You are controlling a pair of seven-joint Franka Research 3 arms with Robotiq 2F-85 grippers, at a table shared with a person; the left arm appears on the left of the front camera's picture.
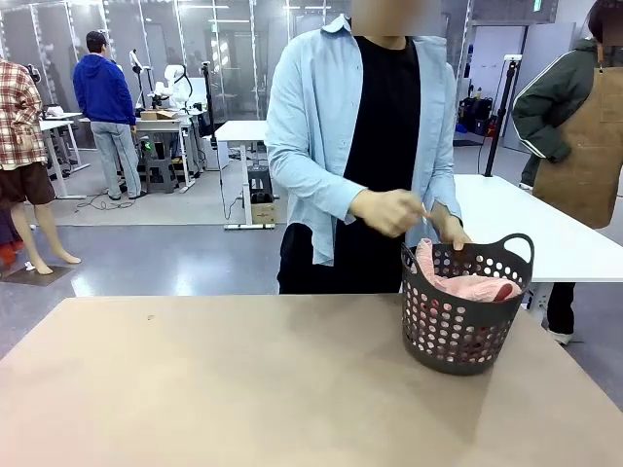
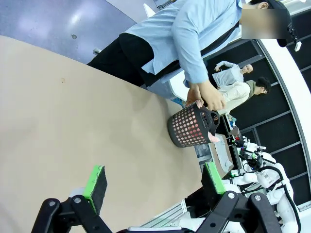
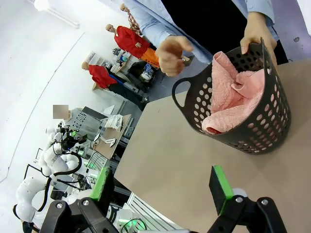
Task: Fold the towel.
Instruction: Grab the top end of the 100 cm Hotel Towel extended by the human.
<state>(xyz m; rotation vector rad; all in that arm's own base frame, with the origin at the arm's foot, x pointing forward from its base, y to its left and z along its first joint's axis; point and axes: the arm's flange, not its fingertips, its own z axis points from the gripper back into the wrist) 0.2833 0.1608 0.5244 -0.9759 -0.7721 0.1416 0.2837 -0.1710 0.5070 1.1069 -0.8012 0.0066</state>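
Showing the towel [image 3: 228, 97] crumpled inside the basket [image 3: 272, 121] at the right of the table [image 3: 194, 160] — nearer the right gripper [image 3: 161, 187], released; left gripper [image 2: 154, 180] likewise released, well apart; a person's hand [image 3: 257, 31] grips the rim.

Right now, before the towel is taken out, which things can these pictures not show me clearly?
- Towel: bunched in the basket; its size and hem are hidden by its own folds, right wrist view.
- Towel's lower part: behind the basket wall, front view.
- Person's hand: fingers partly behind the rim, front view.
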